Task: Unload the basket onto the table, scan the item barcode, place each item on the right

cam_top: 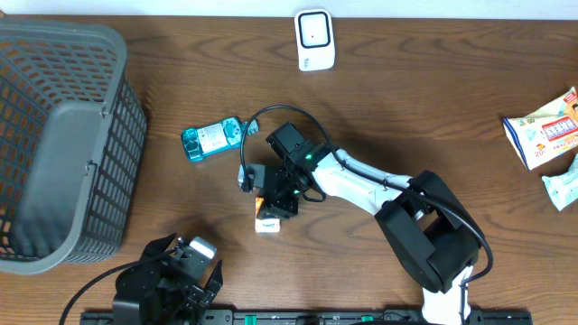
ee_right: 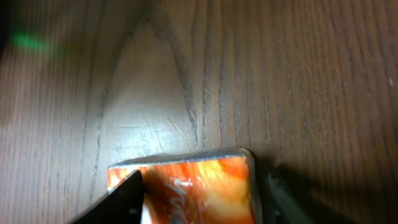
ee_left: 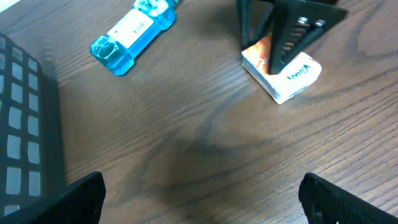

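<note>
The right gripper (ee_right: 198,198) stands partly closed, its dark fingers (ee_right: 124,198) set against the two sides of the box (ee_right: 189,177); contact appears made on both sides, though the wrist view is dim and cut off at the lower edge. The box is a small carton with a glossy orange printed face and white ends, lying flat on the table (cam_top: 433,90) near the middle, towards the front edge. The table is dark brown wood with a pronounced grain. The left gripper (ee_left: 202,199) is at full spread and holds nothing, raised at the front left. A clear blue plastic bottle (cam_top: 213,139) with a white label lies on its side just behind and left of the box. A grey plastic mesh basket (cam_top: 54,144) fills the left side. The scanner (cam_top: 314,40), a white rounded unit, stands at the rear centre, well apart from the box. Two soft packets (cam_top: 542,131) lie at the right edge. In the overhead view the right arm covers most of the box; the left wrist view shows its white end with blue lettering.
</note>
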Motion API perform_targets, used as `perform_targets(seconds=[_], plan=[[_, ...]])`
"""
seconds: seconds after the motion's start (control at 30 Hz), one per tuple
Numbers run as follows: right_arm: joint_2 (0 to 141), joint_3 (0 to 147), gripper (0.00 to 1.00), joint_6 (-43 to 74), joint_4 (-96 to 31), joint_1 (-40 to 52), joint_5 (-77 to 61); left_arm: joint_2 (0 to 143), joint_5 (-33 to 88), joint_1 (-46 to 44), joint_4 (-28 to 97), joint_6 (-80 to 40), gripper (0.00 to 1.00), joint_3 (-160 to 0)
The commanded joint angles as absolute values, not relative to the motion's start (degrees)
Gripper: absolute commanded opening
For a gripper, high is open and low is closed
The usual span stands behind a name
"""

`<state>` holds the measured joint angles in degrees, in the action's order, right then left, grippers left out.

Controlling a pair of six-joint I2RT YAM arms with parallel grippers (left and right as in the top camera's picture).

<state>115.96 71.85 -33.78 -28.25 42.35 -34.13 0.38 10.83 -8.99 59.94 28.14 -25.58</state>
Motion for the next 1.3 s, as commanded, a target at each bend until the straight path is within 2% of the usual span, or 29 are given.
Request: perform_targets(seconds=[0.0,0.03,0.07,0.13,0.4,0.57,0.73,0.87,0.9,0.97,1.0,1.03,1.07,1.13,1.17,1.27], plan=[[115.44,71.44,0.33,-31.64,-28.23,42.33,-34.61,0.38,10.07,-8.75,60.6,28.67,0.99,-25.43],[115.46,71.44,0.27,-31.35,-28.23,42.33,-34.61,0.38,10.04,-8.75,60.6,28.67,0.99,-25.43],[115.46,71.44,0.11,-30.74,-28.21,42.33,-34.61,0.38,10.07,-8.75,60.6,28.67,0.99,-25.43],[115.46,71.44,0.01,-30.63,-28.21,42.33,-34.61,0.38,10.04,-8.75,60.6,28.67,0.99,-25.43],[115.44,71.44,0.01,-22.13,-27.31,42.33,-34.63,0.38,10.07,-8.75,60.6,28.67,0.99,-25.43],[115.39,71.55,0.02,-4.89,-22.74,41.45,-34.3,0.38,10.07,-8.75,60.6,28.67,0.99,-25.43],[115.39,72.23,0.01,21.12,-20.51,36.97,-32.49,0.38,10.04,-8.75,60.6,28.67,0.99,-25.43],[115.39,72.23,0.01,25.23,-22.44,32.97,-32.49,0.38,10.07,-8.75,60.6,28.67,0.99,-25.43],[115.39,72.23,0.07,23.38,-23.22,32.32,-32.77,0.38,10.07,-8.75,60.6,28.67,0.99,-25.43],[115.39,72.23,0.37,13.21,-23.86,31.79,-36.4,0.38,10.04,-8.75,60.6,28.67,0.99,-25.43],[115.39,72.23,0.44,8.43,-24.16,31.81,-38.2,0.38,10.07,-8.75,60.6,28.67,0.99,-25.43],[115.39,72.23,0.59,3.77,-24.64,31.9,-39.97,0.38,10.07,-8.75,60.6,28.67,0.99,-25.43],[115.39,72.23,0.68,0.27,-25.15,32.16,-41.12,0.38,10.04,-8.75,60.6,28.64,0.99,-25.43],[115.39,72.2,0.94,-5.28,-25.87,32.84,-41.95,0.38,10.07,-8.75,60.6,28.67,0.99,-25.43],[115.39,72.2,0.99,-8.12,-26.39,33.21,-42.06,0.38,10.04,-8.75,60.6,28.67,0.99,-25.43],[115.39,72.2,0.99,-17.58,-28.36,34.59,-43.55,0.38,10.07,-8.75,60.6,28.67,0.99,-25.43]])
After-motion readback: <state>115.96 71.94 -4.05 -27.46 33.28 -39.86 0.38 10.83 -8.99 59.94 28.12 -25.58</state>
